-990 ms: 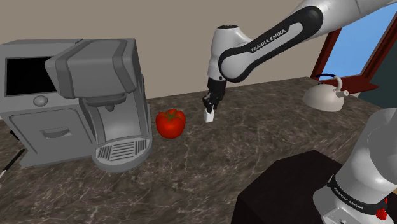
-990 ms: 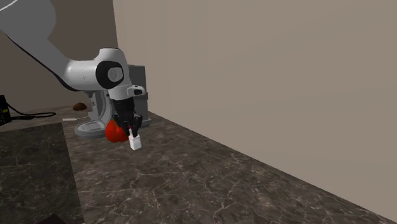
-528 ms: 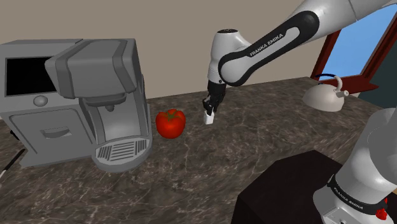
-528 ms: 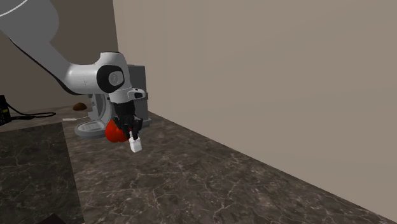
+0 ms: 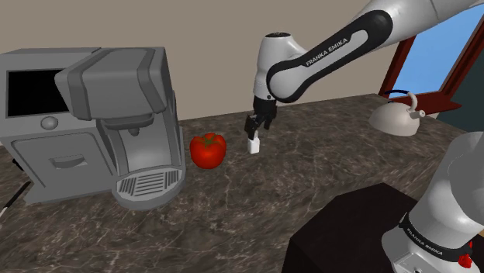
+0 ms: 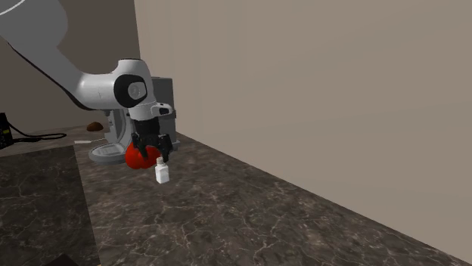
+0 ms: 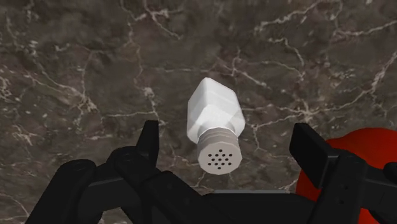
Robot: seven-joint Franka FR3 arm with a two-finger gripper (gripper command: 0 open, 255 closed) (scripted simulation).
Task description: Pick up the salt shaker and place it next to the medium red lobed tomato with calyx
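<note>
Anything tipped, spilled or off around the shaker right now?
Nothing stands out. The white salt shaker stands upright on the dark marbled counter, beside the red tomato with a gap between them. The gripper hangs above it, fingers spread and not touching it. No spill shows.

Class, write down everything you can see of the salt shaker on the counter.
The salt shaker is a small white squarish bottle with a ribbed round cap pierced by holes. It stands upright on the dark marbled counter, near but apart from the red tomato. The open gripper hangs above it, fingers either side, not touching.
</note>
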